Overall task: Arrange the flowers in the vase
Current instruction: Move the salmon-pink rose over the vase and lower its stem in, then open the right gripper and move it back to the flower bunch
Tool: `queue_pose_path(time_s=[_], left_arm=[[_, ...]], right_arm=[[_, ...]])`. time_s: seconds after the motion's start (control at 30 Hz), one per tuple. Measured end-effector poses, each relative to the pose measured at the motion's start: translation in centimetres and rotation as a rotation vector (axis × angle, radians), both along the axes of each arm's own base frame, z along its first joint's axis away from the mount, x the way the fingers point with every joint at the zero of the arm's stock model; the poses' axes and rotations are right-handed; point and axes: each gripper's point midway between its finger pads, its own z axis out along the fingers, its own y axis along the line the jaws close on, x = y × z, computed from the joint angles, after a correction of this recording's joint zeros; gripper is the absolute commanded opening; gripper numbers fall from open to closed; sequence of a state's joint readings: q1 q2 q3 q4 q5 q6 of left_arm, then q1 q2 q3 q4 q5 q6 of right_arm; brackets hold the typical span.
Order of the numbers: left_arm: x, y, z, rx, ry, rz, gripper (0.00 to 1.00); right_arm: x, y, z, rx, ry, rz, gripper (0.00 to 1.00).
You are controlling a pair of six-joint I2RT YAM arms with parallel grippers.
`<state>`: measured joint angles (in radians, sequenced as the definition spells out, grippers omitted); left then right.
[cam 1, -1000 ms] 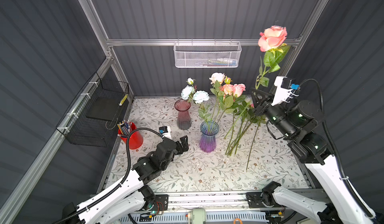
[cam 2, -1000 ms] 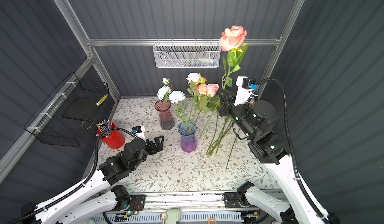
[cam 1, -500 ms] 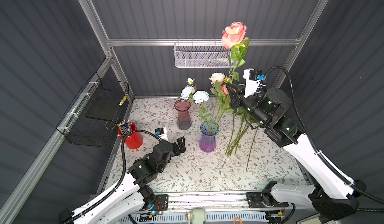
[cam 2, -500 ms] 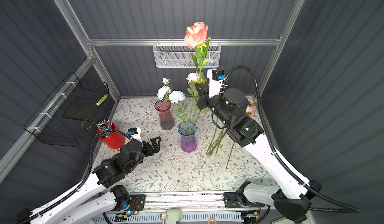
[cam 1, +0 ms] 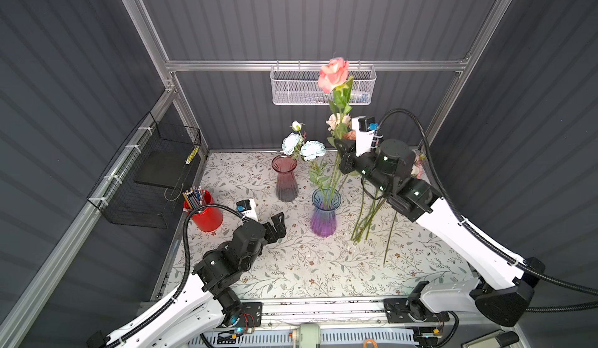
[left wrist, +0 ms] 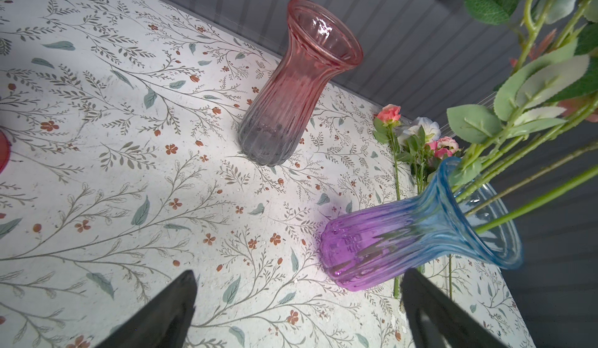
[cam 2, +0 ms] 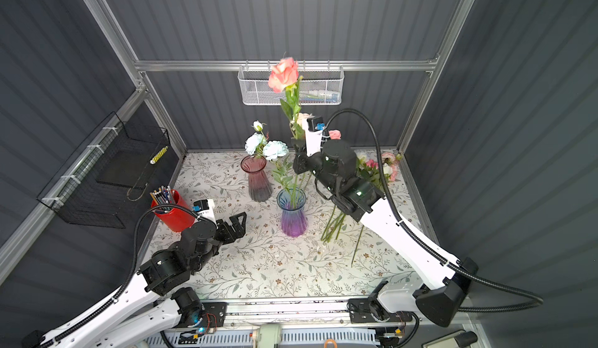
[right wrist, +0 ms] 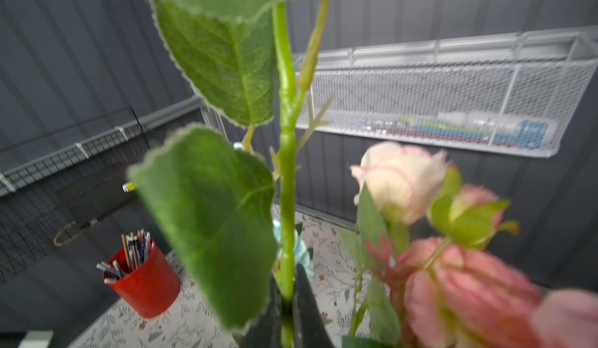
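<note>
Holding coral rose (cam 1: 333, 75) upright above blue-purple vase (cam 1: 324, 213) | right gripper (right wrist: 286, 294) jaws pinching its lower stem | left gripper (cam 1: 278, 225) jaws spread, empty | rose likely light, top-heavy, stem slick, springy: grip bare stem below leaves

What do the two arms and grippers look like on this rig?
Matched pair: left arm and right arm have white links, black joint housings; left gripper and right gripper are black with flat tapered fingers. Each wrist carries a white camera block with a blue connector; a black corrugated hose loops along each arm.
</note>
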<state>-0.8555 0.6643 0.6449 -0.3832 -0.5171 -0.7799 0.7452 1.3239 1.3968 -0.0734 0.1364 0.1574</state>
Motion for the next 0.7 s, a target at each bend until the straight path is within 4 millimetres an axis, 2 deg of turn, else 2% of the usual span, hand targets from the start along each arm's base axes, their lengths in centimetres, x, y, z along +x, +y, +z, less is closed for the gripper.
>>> queue_pose_path(time_s=[0.1, 0.17, 0.27, 0.33, 0.57, 0.7], left_arm=[[0.0, 0.1, -0.1, 0.003, -0.001, 0.005, 1.00], [0.1, 0.0, -0.3, 0.008, 0.005, 0.006, 0.99], [0.3, -0.2, -0.8, 0.024, 0.020, 0.005, 0.99], [0.4, -0.4, -1.1, 0.032, 0.028, 0.005, 1.00], [0.6, -0.6, -1.2, 0.033, 0.030, 0.003, 0.99], [0.6, -0.6, -1.2, 0.032, 0.029, 0.003, 1.00]], right_arm=[[-0.6, 1.1, -4.1, -0.041, 0.077, 0.017, 0.22], [-1.1, 1.5, -6.0, -0.058, 0.115, 0.015, 0.26], [-1.6, 1.5, -7.3, -0.070, 0.137, 0.008, 0.29], [-2.0, 1.1, -7.0, -0.063, 0.134, -0.002, 0.29], [-3.9, -0.5, -3.4, 0.000, 0.073, -0.021, 0.34], [-5.2, -1.6, -2.1, 0.012, 0.055, -0.030, 0.37]])
